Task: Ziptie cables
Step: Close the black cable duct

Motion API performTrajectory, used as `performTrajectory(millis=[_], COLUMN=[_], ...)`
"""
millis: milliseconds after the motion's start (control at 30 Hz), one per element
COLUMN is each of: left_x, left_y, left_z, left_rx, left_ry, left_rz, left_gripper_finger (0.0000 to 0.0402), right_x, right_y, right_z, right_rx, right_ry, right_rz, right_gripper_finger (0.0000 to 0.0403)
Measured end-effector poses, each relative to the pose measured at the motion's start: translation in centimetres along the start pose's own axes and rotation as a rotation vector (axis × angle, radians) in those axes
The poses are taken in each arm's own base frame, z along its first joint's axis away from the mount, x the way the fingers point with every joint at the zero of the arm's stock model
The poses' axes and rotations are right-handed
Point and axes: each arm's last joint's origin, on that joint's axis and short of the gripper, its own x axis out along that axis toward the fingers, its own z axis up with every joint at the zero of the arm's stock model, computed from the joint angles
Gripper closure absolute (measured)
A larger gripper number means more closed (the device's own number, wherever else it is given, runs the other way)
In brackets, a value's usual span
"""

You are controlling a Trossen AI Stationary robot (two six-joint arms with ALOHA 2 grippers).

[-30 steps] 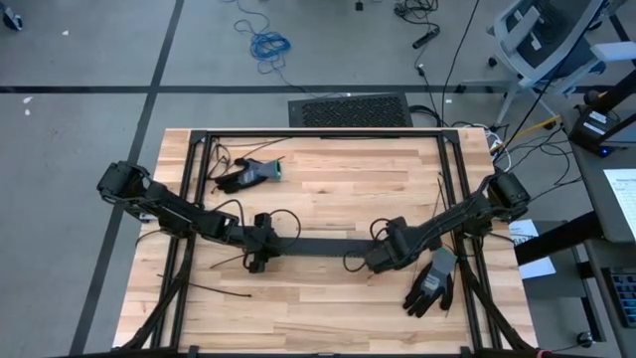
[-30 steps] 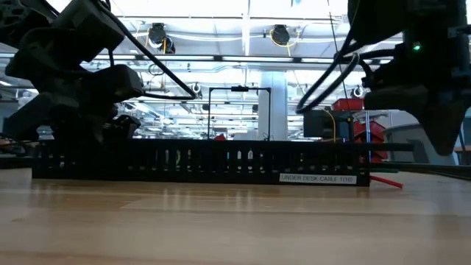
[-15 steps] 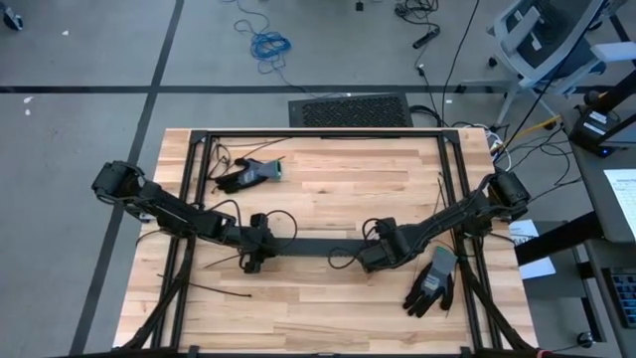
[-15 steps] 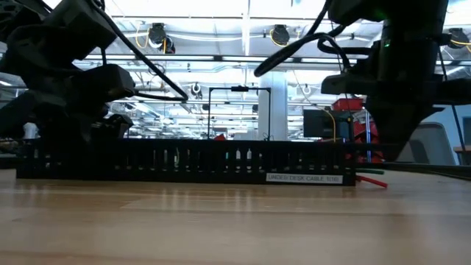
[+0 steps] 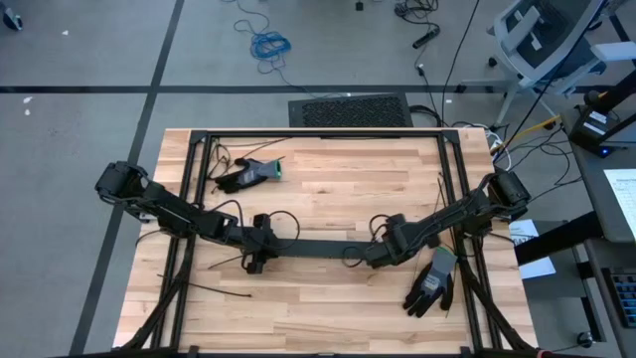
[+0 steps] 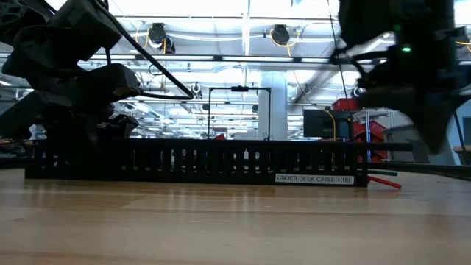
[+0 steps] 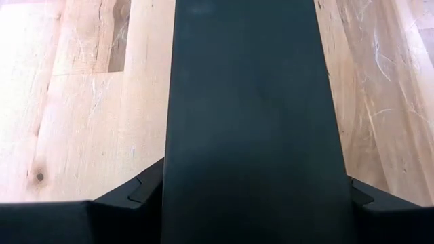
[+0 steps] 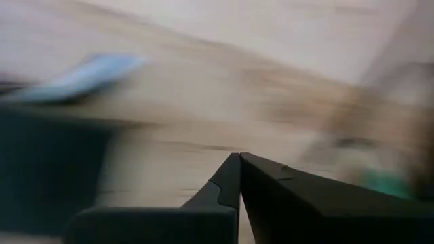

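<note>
1. Across the middle of the wooden table lies a long black slotted duct, running left to right in the high view; a white label near its right end reads "UNDER DESK CABLE".
2. At the duct's left end sits the left gripper; its fingers stand apart with the duct filling the gap between them, so it is clamped on the duct; the left wrist view shows the duct's flat dark top running away over the wood.
3. At the duct's right end sits the right gripper; its two fingertips are pressed together; whether it touches the duct I cannot tell, since the right wrist view is smeared, with only a pale blue streak and a green patch that I cannot name.
4. Of the cables, only thin red and green strands show; they poke out past the duct's right end and lie on the table top in the low view; the rest of the bundle is hidden, and the high view does not make it out.
5. On the far left part of the table lies a dark glove; a second glove lies on the near right, just beside the right arm.
6. Near the front left, a thin black strip lies flat on the wood, well apart from the duct.
</note>
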Motion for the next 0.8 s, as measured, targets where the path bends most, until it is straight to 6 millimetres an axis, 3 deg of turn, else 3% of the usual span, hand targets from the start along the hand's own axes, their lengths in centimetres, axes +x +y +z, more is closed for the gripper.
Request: performTrajectory(millis=[100,200,300,400,533,633,733,800], left_x=[0.0,0.0,0.0,0.0,0.0,0.0,0.0,0.0], left_y=[0.0,0.1,0.0,0.0,0.0,0.0,0.0,0.0], left_z=[-0.1,-0.6,-0.2,0.0,0.0,0.0,0.0,0.0], left_rx=[-0.003,0.000,-0.007,-0.007,-0.007,-0.008,-0.007,-0.022], left_ry=[0.006,0.045,0.017,0.001,0.000,-0.001,-0.002,-0.002], left_rz=[0.004,0.013,0.009,0.005,0.007,0.007,0.007,0.007], left_gripper_finger=[0.0157,0.0157,0.0157,0.0157,0.0157,0.0157,0.0157,0.0157], right_x=[-1.1,-1.6,-1.6,-1.1,-1.5,-2.1,-4.7,-5.1], right_y=[1.9,2.1,0.9,-2.0,-2.3,0.0,2.4,2.6], right_z=[0.0,0.2,0.6,0.0,-0.5,-0.7,-0.3,0.3], right_rx=[-0.004,0.000,0.062,0.001,0.012,0.012,0.018,0.049], right_ry=[-0.044,-0.073,-0.015,0.033,0.043,0.037,-0.093,-0.157], right_rz=[0.290,0.370,0.239,-0.085,-0.082,0.233,0.638,0.686], right_gripper_finger=[0.0403,0.0403,0.0403,0.0403,0.0403,0.0403,0.0403,0.0403])
